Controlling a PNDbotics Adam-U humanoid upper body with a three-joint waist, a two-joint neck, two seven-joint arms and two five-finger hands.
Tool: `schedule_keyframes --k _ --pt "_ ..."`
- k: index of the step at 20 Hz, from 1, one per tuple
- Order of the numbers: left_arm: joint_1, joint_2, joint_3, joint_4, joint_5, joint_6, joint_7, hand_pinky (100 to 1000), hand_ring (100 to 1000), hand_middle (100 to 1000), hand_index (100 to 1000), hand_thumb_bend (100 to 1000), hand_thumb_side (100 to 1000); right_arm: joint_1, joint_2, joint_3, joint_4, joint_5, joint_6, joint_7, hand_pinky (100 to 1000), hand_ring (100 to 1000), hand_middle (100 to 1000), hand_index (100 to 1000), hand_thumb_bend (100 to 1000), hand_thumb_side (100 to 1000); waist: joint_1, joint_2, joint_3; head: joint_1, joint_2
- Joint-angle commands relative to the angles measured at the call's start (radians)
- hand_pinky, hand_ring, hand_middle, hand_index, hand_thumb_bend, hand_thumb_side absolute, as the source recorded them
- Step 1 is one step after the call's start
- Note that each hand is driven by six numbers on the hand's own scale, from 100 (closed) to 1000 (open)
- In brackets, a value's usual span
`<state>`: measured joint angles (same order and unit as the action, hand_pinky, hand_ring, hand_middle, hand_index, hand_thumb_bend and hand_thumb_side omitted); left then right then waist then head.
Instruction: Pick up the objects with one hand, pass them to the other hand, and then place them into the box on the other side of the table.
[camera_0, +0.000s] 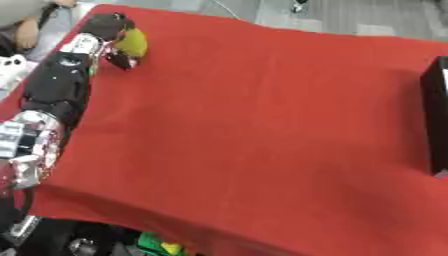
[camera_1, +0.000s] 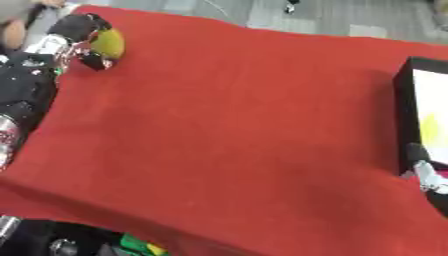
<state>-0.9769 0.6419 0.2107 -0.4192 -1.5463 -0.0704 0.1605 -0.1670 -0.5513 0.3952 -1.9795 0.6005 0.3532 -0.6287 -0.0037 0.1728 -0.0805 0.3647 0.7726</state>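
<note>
In the left eye view: far left corner of the red cloth-covered table (camera_0: 262, 125) taken up by the black and silver left hand (camera_0: 107, 31), fingers and thumb curled round a rounded yellow-green object (camera_0: 134, 42), with the lower digit tucked beneath it; whether lifted off the cloth or resting on it, cannot tell. Arm of black shells and silver joints running down the left edge toward the lower corner. At the right edge, well apart from the hand, the dark outer wall of a black box (camera_0: 435, 115), cut off by the frame, interior not shown here. Below the near table edge, a small green and yellow shape, too blurred to name. In the right eye view: same clasp on the yellow-green object, seen nearer the upper left corner. Black box opened up more fully on the right, white inside, with a pale yellow patch on its floor. Just beside the box's near corner, at the lower right edge, part of the right hand (camera_1: 423, 169), black tip and silver segments only; spread of its fingers not visible, cannot tell.
</note>
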Motion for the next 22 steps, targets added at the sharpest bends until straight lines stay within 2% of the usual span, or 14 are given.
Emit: schedule_keyframes --k 1,3,6,9,11,13,15,16,18,20,22 --pt "-0.013 0.038 -0.003 -0.009 -0.007 0.052 0.082 804 766 789 882 442 260 -0.003 -0.007 -0.002 -0.02 -0.007 0.001 -0.007 696 906 702 1000 572 505 0.0 -0.01 -0.002 0.003 -0.003" --pt "-0.011 0.036 -0.005 -0.001 -0.005 0.075 0.125 813 782 806 891 446 255 -0.002 -0.005 -0.001 -0.02 -0.01 0.002 -0.007 695 906 700 1000 571 506 -0.001 -0.009 -0.002 0.003 -0.003" --pt "-0.007 0.033 -0.016 0.029 0.003 0.086 0.133 826 802 829 902 395 286 -0.003 -0.003 0.002 -0.02 -0.012 0.002 -0.007 695 906 697 1000 568 508 -0.003 -0.007 -0.003 0.004 -0.003" --pt "-0.004 0.033 -0.032 0.071 0.015 0.079 0.068 822 795 827 892 358 317 -0.003 0.0 0.004 -0.02 -0.013 0.002 -0.007 695 906 694 1000 568 508 -0.004 -0.004 -0.005 0.006 -0.003" --pt "-0.002 0.034 -0.041 0.09 0.023 0.075 0.017 811 769 786 830 335 325 -0.002 0.001 0.005 -0.02 -0.014 0.003 -0.007 695 906 693 1000 564 509 -0.005 -0.003 -0.007 0.005 -0.003" --pt "0.001 0.034 -0.046 0.096 0.026 0.081 -0.004 782 718 725 773 308 308 0.0 0.003 0.005 -0.02 -0.016 0.004 -0.009 694 906 690 1000 547 524 -0.006 -0.002 -0.007 0.002 -0.003" --pt "0.004 0.034 -0.046 0.092 0.024 0.09 0.006 731 623 613 687 262 264 0.002 0.004 0.005 -0.02 -0.021 0.006 -0.013 693 906 687 1000 532 523 -0.006 -0.002 -0.007 0.0 -0.003" --pt "0.005 0.034 -0.044 0.087 0.023 0.098 0.025 686 555 533 626 196 225 0.002 0.004 0.005 -0.02 -0.024 0.007 -0.015 692 906 687 1000 530 524 -0.006 -0.002 -0.007 -0.001 -0.003" --pt "0.005 0.033 -0.032 0.069 0.029 0.119 0.089 629 471 443 529 100 188 0.003 0.004 0.006 -0.02 -0.027 0.008 -0.018 692 906 686 1000 525 527 -0.006 -0.004 -0.006 -0.003 -0.003" --pt "0.003 0.033 -0.016 0.044 0.051 0.132 0.17 578 395 349 426 100 206 0.005 0.004 0.005 -0.02 -0.029 0.009 -0.021 692 906 685 1000 521 528 -0.006 -0.006 -0.005 -0.006 -0.003" --pt "0.0 0.033 -0.003 0.015 0.088 0.123 0.249 559 370 318 386 100 251 0.006 0.003 0.005 -0.02 -0.031 0.01 -0.023 691 906 685 1000 519 529 -0.005 -0.008 -0.003 -0.009 -0.003"
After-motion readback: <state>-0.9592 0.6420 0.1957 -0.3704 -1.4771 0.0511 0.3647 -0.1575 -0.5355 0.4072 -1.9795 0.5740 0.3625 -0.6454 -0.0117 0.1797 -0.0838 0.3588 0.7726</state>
